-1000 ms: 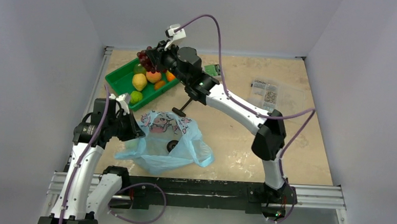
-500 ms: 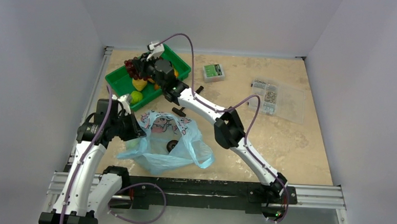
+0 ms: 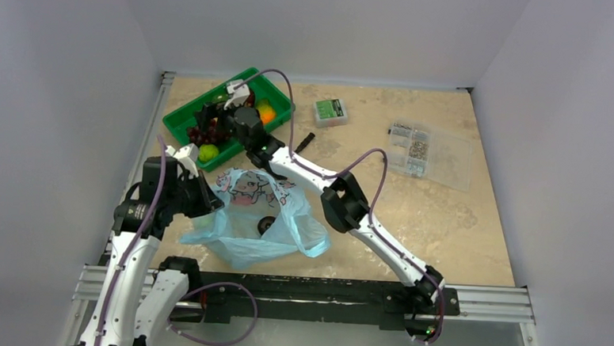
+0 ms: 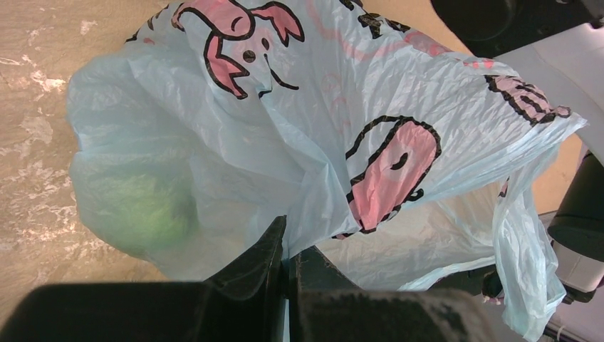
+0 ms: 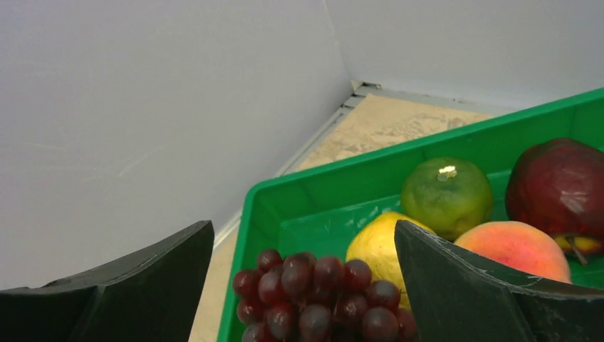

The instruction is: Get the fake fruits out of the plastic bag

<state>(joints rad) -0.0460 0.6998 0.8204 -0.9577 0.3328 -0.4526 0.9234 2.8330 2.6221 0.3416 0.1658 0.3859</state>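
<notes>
**Arm and Object Status**

Right arm: the right gripper [image 5: 303, 239] hangs over the green tray [image 5: 320, 189], which sits at the far left of the table [image 3: 460, 221]; its fingers [image 5: 142, 285] stand wide apart; the grape bunch [image 5: 320, 292] lies between them inside the tray; neither pad is seen touching it.

Tray contents, right wrist view: the lemon [image 5: 381, 249] rests just behind the grape bunch; the green round fruit [image 5: 446, 196] sits behind the lemon; the peach [image 5: 516, 249] lies to the right of the lemon; a dark red apple [image 5: 559, 185] stands behind the peach, touching it. In the top view a second green fruit [image 3: 207, 153] occupies the tray's near corner; an orange fruit [image 3: 266, 112] sits toward its far end.

Left arm: the left gripper [image 4: 285, 239] is pinched narrow on a fold of the plastic bag [image 4: 342, 107]; thin film is caught between the two fingers.

Bag: the plastic bag lies on the table on the near side of the tray, in front of the arm bases; its mouth faces upward in the top view. One bagged green fruit [image 4: 139, 206] shows through the film at the bag's closed end; a small dark item [image 3: 267, 225] lies inside the mouth; what it is cannot be told.

Other items: a small green box [image 3: 331, 111], a clear compartment box [image 3: 428, 151] and a black stick-like object [image 3: 304, 141] lie on the table, apart from the bag.
</notes>
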